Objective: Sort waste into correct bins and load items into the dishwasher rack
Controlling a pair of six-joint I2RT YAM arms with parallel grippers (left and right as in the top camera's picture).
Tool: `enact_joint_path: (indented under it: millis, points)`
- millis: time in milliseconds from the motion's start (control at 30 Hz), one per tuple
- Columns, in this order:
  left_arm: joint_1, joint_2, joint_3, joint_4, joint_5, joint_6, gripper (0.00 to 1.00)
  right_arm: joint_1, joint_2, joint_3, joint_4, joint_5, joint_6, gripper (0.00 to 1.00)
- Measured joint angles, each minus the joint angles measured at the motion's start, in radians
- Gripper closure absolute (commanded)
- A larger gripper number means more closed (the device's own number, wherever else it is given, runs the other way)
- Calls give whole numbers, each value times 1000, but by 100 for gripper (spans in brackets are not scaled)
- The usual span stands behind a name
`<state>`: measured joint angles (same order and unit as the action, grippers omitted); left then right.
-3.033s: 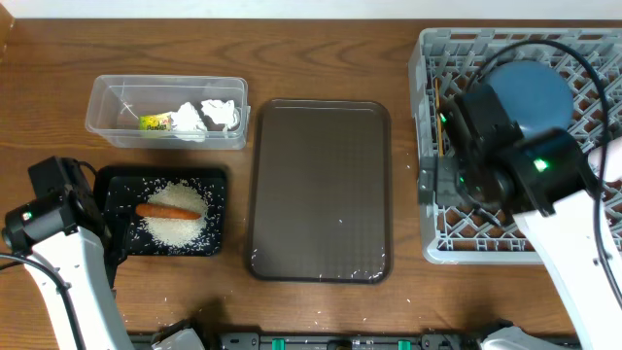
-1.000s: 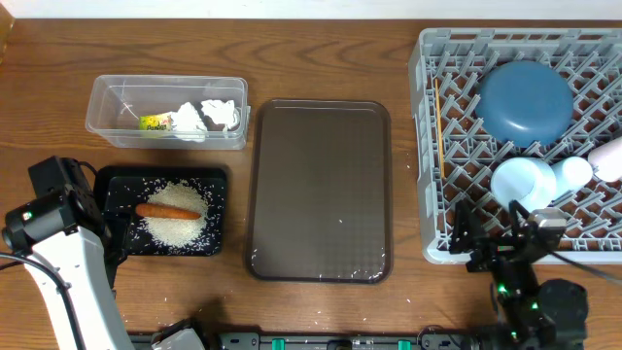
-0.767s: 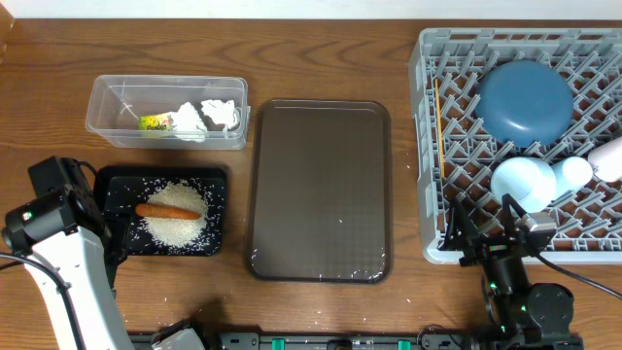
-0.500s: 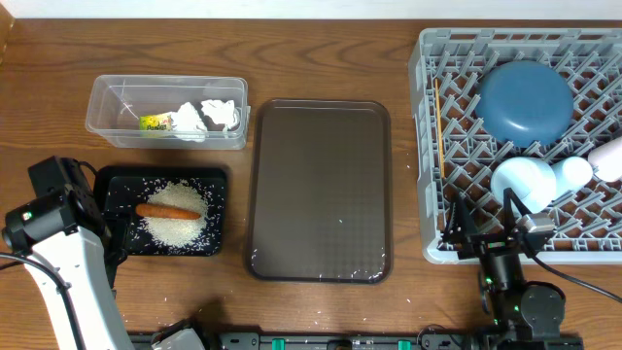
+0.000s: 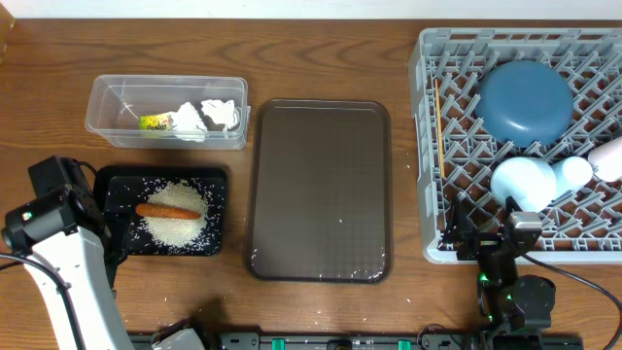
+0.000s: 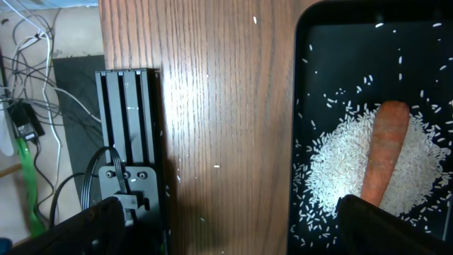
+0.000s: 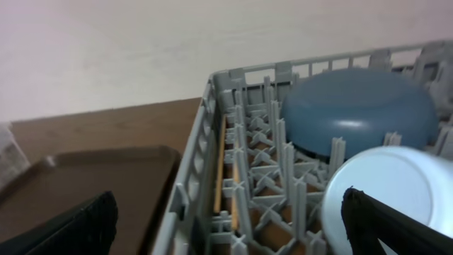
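Observation:
The dishwasher rack (image 5: 425,146) holds the dark-blue dish (image 5: 525,102), the light-blue bowl (image 5: 522,182), the white cup (image 5: 607,157) and the chopsticks (image 5: 438,126) along its left side. The black tray (image 5: 216,209) holds rice (image 5: 175,228) and the carrot (image 5: 167,210). The clear tub (image 5: 107,102) holds tissues (image 5: 219,113) and the wrapper (image 5: 154,122). My left gripper (image 5: 97,233) is open and empty by the black tray's left end (image 6: 226,234). My right gripper (image 5: 493,236) is open and empty at the rack's front edge (image 7: 226,227).
The brown serving tray (image 5: 321,190) lies between the bins and the rack, with nothing on it. The left wrist view shows the table's edge, a black rail (image 6: 127,142) and cables beyond it. A few rice grains lie loose on the wood.
The right arm has drawn back from over the rack to the table's front edge, uncovering the bowl and cup. The left arm has not moved.

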<state>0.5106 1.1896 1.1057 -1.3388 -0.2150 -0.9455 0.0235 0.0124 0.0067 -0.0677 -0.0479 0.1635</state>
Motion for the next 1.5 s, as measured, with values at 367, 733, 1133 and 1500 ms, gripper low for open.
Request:
enact_joint_path:
  millis: [367,733,1133,1500]
  points:
    - [0,0,0,0,0,0,2,0,0,0,0,7,-135,1]
    - [0,0,0,0,0,0,2,0,0,0,0,7,-153,1]
    - [0,0,0,0,0,0,2,0,0,0,0,7,-153,1]
    - [0,0,0,0,0,0,2,0,0,0,0,7,-153,1]
